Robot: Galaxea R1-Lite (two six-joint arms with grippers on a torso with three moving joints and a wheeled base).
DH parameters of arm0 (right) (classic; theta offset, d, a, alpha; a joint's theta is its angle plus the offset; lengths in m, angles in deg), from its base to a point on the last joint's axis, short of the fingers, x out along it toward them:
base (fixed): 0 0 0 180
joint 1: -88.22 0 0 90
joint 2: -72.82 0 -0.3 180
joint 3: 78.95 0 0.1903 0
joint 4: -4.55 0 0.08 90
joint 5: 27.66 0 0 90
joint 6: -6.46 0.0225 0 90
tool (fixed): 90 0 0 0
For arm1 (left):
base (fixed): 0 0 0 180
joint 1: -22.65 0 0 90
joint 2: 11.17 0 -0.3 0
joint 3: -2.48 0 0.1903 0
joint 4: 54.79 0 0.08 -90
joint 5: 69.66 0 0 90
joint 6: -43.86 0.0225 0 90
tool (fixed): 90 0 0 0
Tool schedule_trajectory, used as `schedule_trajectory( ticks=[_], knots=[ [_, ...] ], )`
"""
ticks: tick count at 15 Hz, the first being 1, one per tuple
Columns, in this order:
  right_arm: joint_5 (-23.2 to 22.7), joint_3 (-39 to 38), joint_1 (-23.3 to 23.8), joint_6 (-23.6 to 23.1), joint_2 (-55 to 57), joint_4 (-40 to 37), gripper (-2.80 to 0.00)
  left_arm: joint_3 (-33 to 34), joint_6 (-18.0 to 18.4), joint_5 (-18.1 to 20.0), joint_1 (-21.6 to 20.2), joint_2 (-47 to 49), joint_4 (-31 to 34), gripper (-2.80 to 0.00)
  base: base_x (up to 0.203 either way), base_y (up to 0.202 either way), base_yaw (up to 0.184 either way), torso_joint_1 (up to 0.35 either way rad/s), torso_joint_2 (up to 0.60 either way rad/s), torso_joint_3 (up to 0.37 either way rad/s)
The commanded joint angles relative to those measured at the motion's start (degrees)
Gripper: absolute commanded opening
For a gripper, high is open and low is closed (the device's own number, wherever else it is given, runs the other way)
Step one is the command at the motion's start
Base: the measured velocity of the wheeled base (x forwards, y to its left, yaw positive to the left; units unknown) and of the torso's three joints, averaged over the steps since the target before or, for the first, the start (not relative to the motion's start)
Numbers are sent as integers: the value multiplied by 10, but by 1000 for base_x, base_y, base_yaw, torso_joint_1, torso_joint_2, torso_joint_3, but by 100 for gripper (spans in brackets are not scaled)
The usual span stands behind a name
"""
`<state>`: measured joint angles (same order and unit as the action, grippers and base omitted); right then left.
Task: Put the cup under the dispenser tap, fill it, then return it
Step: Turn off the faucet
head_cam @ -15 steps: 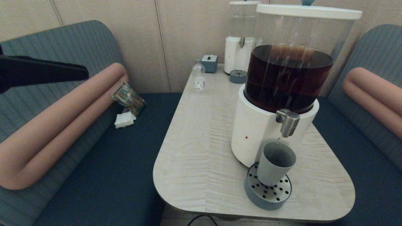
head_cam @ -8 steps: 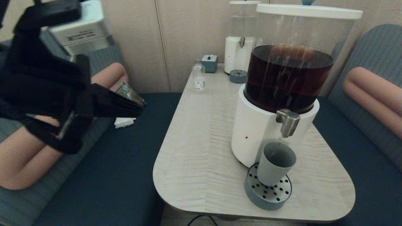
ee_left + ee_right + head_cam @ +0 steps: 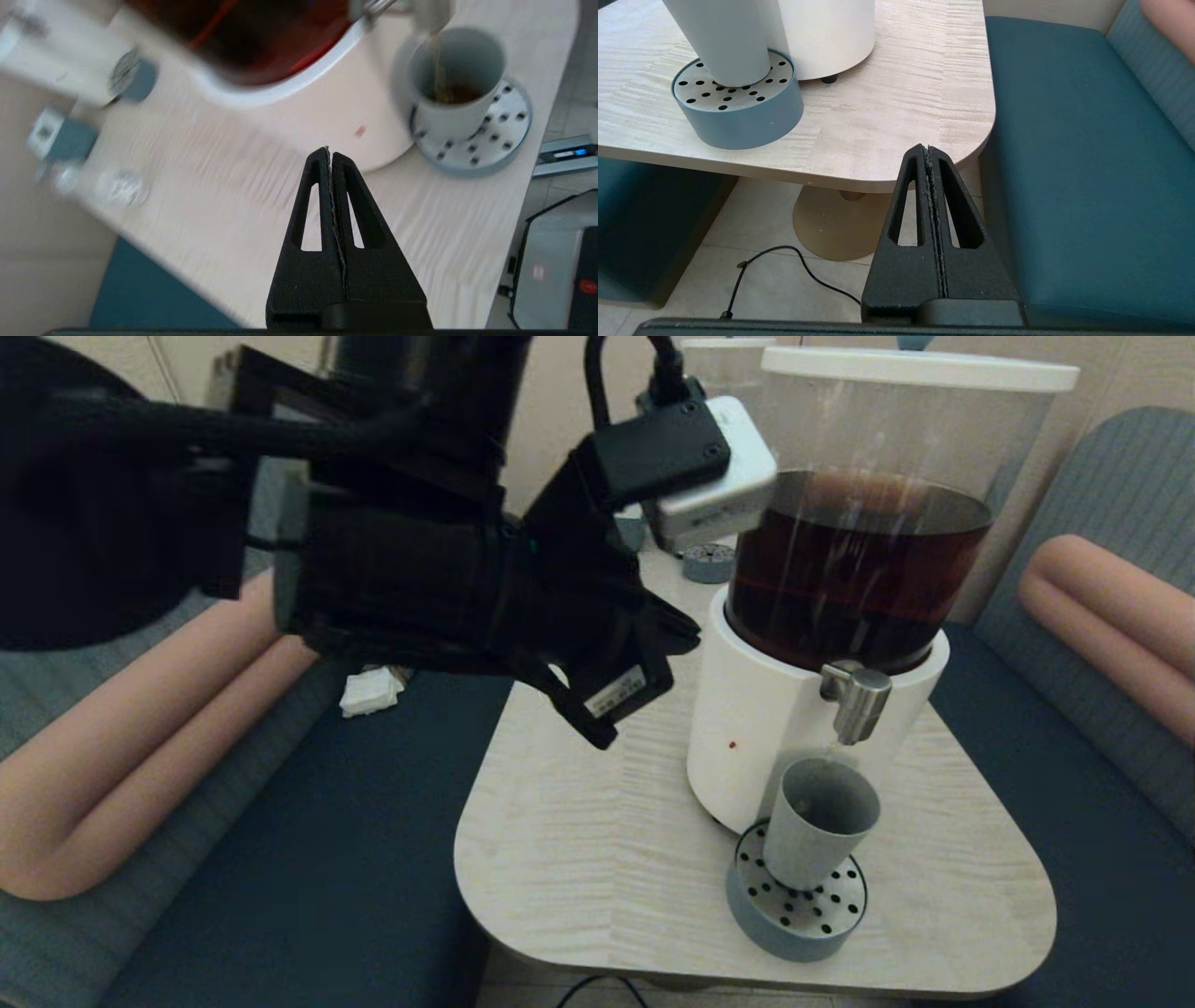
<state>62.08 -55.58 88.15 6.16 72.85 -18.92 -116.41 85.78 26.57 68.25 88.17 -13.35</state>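
The left hand [image 3: 331,150] hung in the air above the desk [image 3: 579,840], beside the dispenser's white base [image 3: 747,737], its fingers pressed fully together with nothing between them and touching nothing. The cup [image 3: 820,821] stood upright on the round perforated drip tray [image 3: 794,919], directly under the dispenser tap [image 3: 856,698], with a thin brown stream falling into it and dark liquid pooled at its bottom. The right hand [image 3: 930,150] sat low off the desk's corner, fingers likewise closed and empty.
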Motion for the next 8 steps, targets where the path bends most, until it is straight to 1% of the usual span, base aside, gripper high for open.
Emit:
schedule_trajectory(
  ticks=[1,3,8],
  knots=[
    [0,0,0,0,0,0,-280,-1,3,-4,17,35,-18,-280,0,0,0,0,0,0],
    [0,0,0,0,1,0,-280,0,14,-19,26,47,-58,-280,0,0,0,0,0,0],
    [0,0,0,0,0,0,-280,3,29,-20,41,59,-63,-280,0,0,0,0,0,0]
  ],
)
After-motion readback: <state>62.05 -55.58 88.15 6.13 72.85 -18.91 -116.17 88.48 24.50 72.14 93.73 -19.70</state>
